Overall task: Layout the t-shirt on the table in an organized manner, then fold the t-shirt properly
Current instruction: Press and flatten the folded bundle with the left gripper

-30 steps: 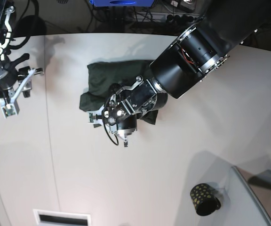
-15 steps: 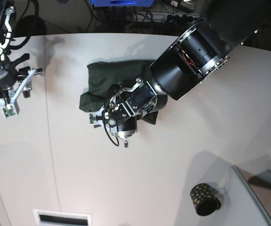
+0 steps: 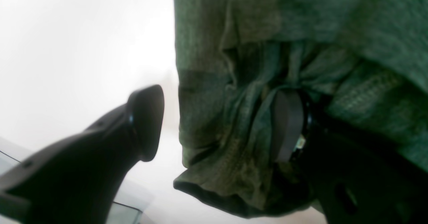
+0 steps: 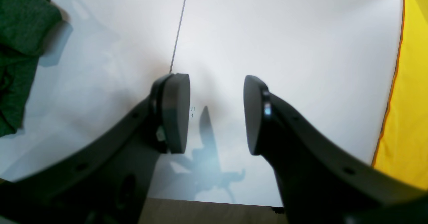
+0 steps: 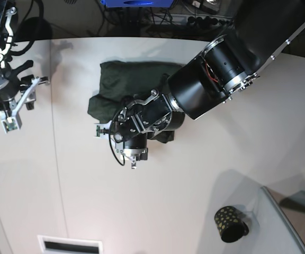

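Nearest you in the base view, a small black cup with gold dots (image 5: 230, 223) is sitting on the bench (image 5: 158, 211), well apart from the work and not involved.

Mid-bench, your left hand (image 5: 115, 140) is working at the near-left edge of the t-shirt (image 5: 115, 87). Its wrist view is showing the fingers spread: one pad (image 3: 287, 123) is buried in bunched green fabric, the other (image 3: 147, 120) is standing clear over bare bench, so nothing is pinched yet. Compared with a second ago, this hand is sitting further left and slightly nearer, and the shirt's left lobe is bulging further left with it. Judgement: you are opening the hand to regrip the bundle, not spreading it. The shirt is still a crumpled heap at bench centre, toward the far side; layout has barely begun.

Far left, your right hand (image 5: 7, 103) is hovering above bare bench, fingers apart and holding nothing, unchanged in place over the same interval.
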Robot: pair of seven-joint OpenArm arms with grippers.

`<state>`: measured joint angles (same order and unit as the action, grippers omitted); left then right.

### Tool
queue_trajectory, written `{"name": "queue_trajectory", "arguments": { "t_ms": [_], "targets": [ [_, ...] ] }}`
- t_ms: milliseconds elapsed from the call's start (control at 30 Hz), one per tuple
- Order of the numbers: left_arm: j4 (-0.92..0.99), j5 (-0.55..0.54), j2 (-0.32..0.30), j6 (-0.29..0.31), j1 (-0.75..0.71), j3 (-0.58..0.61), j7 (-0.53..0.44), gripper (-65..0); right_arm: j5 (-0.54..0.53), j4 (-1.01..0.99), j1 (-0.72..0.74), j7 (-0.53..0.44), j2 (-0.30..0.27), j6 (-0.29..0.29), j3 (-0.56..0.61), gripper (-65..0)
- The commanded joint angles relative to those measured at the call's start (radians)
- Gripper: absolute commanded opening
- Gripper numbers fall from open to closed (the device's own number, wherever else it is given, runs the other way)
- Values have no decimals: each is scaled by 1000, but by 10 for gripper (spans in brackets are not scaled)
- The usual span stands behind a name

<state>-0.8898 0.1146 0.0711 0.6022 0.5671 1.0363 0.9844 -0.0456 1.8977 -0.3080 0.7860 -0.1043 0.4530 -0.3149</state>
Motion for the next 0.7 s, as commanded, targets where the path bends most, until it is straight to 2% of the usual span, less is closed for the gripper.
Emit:
{"name": "queue_trajectory", "arguments": {
  "t_ms": [0,233,667],
  "targets": [
    [-30,-17,2,8,20,-1,11,-191,-4,16,10,-17,-10,0,0,-405],
    [-157,-19,-49,8,46,-4,103,-193,-4,16,23,-17,-10,0,0,-405],
    [-173,-19,-50,8,49,-7,104,-199,-4,16,53,-12,-10,0,1,-405]
  ]
}}
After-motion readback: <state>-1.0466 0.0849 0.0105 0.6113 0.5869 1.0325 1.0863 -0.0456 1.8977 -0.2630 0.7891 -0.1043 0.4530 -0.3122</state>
